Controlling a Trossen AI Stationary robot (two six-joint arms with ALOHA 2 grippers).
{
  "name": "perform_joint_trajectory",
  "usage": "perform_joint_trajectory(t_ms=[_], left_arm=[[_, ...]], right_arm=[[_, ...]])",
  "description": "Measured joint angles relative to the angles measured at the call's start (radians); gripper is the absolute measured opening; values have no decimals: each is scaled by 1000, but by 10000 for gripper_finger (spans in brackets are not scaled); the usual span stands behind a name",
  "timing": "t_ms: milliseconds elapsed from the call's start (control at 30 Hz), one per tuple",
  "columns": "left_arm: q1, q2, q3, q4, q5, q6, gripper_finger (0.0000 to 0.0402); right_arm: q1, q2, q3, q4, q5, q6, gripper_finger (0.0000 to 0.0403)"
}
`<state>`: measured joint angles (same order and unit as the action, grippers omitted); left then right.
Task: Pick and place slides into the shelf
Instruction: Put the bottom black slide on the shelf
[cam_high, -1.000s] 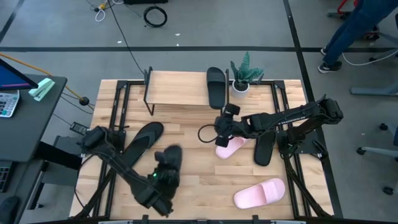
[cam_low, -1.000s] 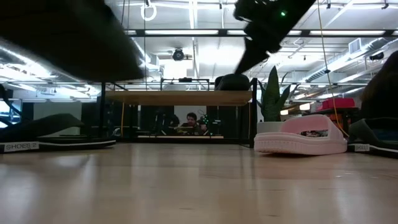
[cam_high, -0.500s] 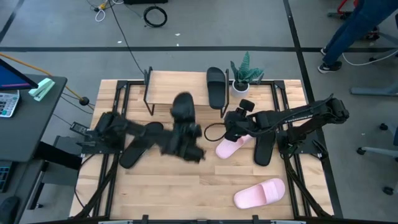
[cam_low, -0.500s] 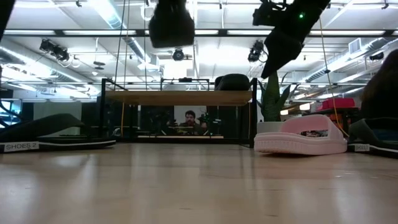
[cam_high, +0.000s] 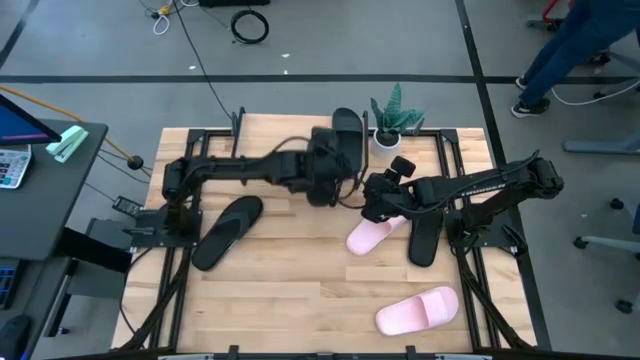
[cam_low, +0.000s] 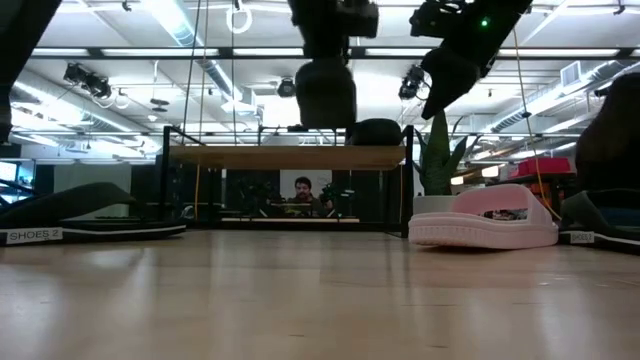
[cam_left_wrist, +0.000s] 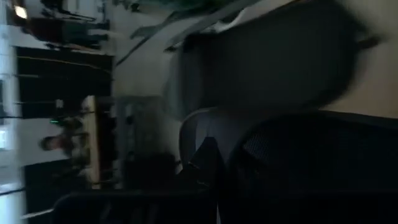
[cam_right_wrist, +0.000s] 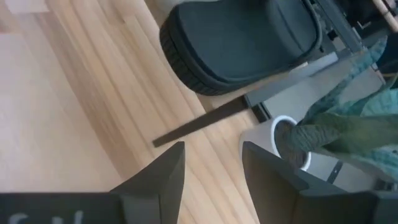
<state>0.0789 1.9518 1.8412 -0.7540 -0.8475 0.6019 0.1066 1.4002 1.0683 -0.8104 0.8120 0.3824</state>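
A slatted wooden tabletop (cam_high: 300, 280) is lying largely bare at its near edge. The left gripper (cam_high: 322, 175) is clutching a black slide sandal (cam_low: 325, 92) above the low plank-topped shelf (cam_high: 285, 145), its long axis unclear. The right gripper (cam_right_wrist: 210, 168) is hovering beside it with fingers apart, holding nothing, near a pale pink slide (cam_high: 372, 234).

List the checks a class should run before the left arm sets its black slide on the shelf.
1. Left pincer grips the carried black slide: ok.
2. Carried black slide hangs above the shelf top: ok.
3. Bare plank beside the shelved black slide: ok.
4. Right pincer open and holding nothing: ok.
5. Gap between the two pincers: cannot tell; they sit close in the high view.
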Motion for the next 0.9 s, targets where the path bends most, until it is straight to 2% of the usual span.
perform_joint_trajectory(t_ms=[100,300,400,533,600,733,900], left_arm=[[39,0,0,-8,-52,67,11],[138,0,0,-5,77,62,11],[157,0,0,-2,67,74,11],[178,-4,0,30,72,167,11],[204,-3,0,54,113,169,11],[284,-1,0,106,275,144,11],[341,-1,0,124,289,142,11]], right_arm=[[0,0,0,-43,0,34,167],[1,0,0,-112,-1,143,167],[8,0,0,-143,-6,200,167],[33,0,0,-179,-8,245,167],[48,0,0,-189,-8,267,167],[84,0,0,-192,-8,280,167],[128,1,0,-192,-8,281,167]])
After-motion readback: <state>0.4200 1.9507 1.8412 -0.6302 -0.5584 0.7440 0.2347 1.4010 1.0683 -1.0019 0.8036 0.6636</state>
